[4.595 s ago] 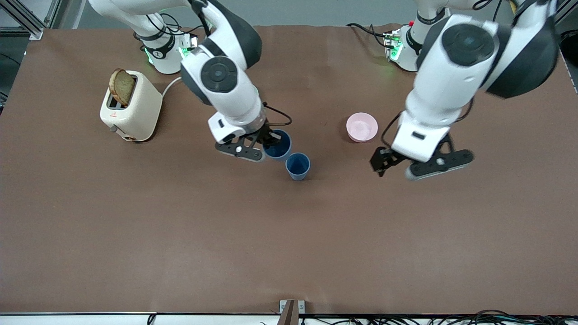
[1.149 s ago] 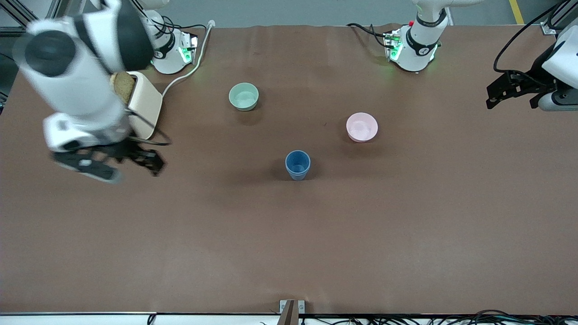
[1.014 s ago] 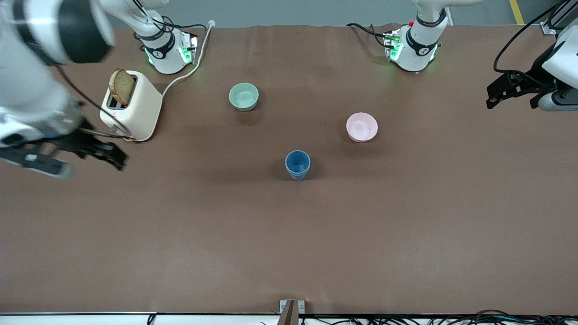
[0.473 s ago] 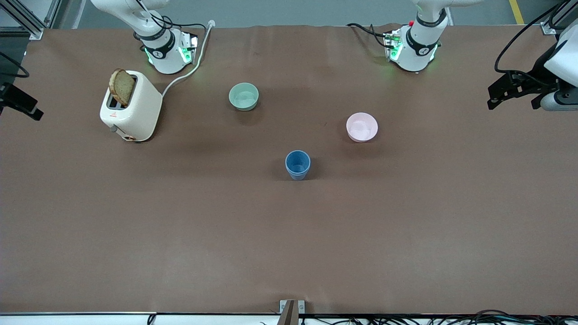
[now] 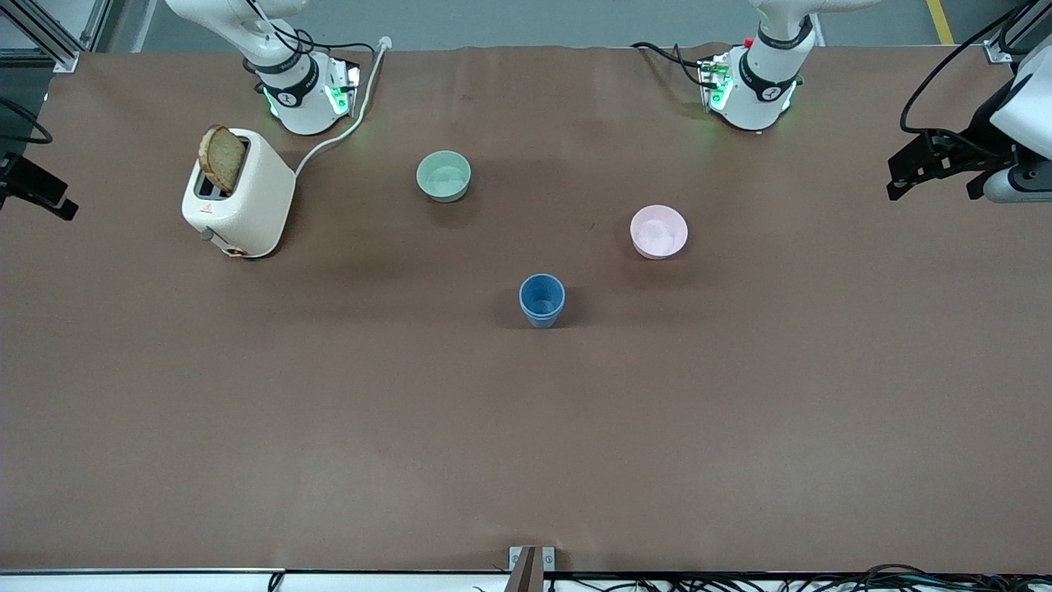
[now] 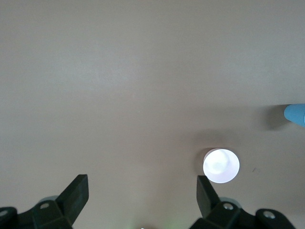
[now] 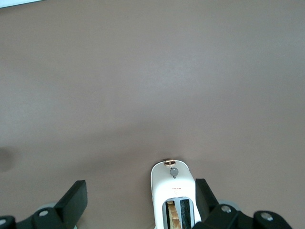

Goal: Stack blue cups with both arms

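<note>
The blue cups (image 5: 542,301) are sitting nested as one stack, upright, near the middle of the counter (image 5: 526,427); only one rim is showing, so the stacking is looking done. The stack is standing nearer to the front camera than the pink bowl (image 5: 658,231) and the green bowl (image 5: 444,175), apart from both.

The left pincer (image 5: 937,164) is hanging over the counter's edge at the left arm's end, fingers spread apart and holding nothing; its wrist view is showing the pink bowl (image 6: 221,165) and a sliver of blue cup (image 6: 295,115). The right pincer (image 5: 37,193) is hanging over the edge at the right arm's end, likewise apart and empty, with the toaster (image 7: 173,191) below it. Both arms are waiting.

The toaster (image 5: 238,193), with a slice of bread (image 5: 222,158) in its slot, is standing toward the right arm's end.

The cups are probably light, stiff and smooth, so easily tipped. Gripping across the rim wall, or around the tapered side just below it, is looking safest.
</note>
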You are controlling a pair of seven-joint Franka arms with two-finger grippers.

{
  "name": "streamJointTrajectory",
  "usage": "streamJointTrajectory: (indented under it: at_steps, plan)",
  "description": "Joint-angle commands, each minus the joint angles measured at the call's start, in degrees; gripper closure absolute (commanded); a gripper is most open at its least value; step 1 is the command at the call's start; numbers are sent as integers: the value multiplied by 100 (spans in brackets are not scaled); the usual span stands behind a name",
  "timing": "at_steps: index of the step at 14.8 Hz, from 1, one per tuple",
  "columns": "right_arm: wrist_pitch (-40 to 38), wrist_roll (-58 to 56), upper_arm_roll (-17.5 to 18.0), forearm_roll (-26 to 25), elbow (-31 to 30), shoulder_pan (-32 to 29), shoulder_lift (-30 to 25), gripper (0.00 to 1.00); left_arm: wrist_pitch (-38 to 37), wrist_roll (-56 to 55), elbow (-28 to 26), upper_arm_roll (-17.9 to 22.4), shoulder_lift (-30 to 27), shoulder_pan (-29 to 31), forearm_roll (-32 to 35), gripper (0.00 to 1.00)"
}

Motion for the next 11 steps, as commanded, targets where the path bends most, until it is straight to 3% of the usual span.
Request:
streamJointTrajectory:
  at_steps: [1, 4, 11]
  plan:
    - [24, -75, 70, 95, -71, -137, -59, 0, -23, 123, 65, -21, 3, 38, 26, 0]
    - [-19, -75, 307, 86, -71, -295, -59, 0, -40, 105, 100, -12, 3, 47, 26, 0]
    - [-28, -75, 299, 78, -71, -260, -59, 0, -49, 88, 171, -12, 21, 47, 34, 0]
